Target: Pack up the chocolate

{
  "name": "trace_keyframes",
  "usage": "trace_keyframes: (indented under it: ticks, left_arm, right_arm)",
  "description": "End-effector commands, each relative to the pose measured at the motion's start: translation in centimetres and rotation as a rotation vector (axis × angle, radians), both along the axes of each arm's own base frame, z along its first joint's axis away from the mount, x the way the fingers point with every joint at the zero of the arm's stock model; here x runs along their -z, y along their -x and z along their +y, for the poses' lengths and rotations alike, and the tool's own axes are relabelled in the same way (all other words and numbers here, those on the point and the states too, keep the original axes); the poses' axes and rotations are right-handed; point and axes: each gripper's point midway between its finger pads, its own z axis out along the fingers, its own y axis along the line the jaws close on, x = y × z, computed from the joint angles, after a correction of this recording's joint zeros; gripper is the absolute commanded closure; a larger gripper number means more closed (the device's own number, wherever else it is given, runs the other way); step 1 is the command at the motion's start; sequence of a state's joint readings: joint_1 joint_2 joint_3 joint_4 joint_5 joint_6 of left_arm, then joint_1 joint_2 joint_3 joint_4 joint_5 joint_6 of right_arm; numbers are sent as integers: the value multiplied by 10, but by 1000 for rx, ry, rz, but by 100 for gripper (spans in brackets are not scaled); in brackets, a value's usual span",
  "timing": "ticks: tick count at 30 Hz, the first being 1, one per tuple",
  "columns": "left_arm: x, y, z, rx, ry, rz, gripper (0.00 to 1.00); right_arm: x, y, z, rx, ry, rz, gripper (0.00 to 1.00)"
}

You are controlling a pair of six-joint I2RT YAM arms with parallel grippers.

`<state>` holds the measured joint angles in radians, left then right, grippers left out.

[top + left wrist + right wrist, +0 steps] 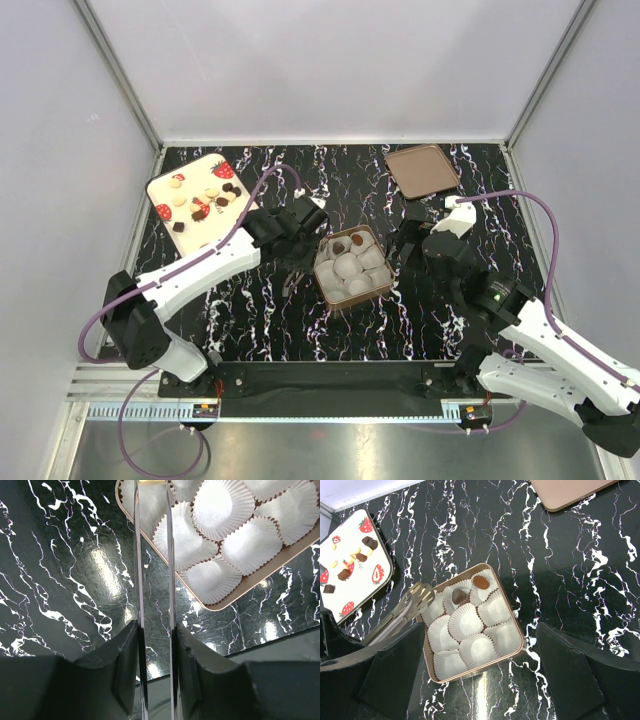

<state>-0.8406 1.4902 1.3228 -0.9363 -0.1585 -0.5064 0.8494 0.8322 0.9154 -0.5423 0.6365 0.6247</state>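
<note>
Two chocolates (pixel 459 596) sit in box (pixel 519 635); others lie on tray (pixel 360 587) left of box. Left gripper (pixel 155 645) clamps tongs (pixel 417 600); right gripper (pixel 480 675) fingers spread wide.

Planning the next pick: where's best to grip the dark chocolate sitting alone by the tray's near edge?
Across its two opposite sides, probably straight down from above: the dark chocolate sits low on the flat tray, clear of its neighbours, so the tips of the tongs have room on both sides.
</note>
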Motion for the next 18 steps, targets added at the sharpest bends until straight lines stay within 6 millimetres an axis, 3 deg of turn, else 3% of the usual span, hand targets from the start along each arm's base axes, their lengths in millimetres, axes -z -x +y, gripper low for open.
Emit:
trace_keyframes:
  ticks: [1,18]
  left_arm:
    - [-8,-5,-5,-9,6,-27,64]
    - [-13,4,-5,-4,-19,-40,64]
  right_arm:
    - [-23,-7,-3,36,-44,-63,0]
    - [-29,-3,-4,29,-66,-64,0]
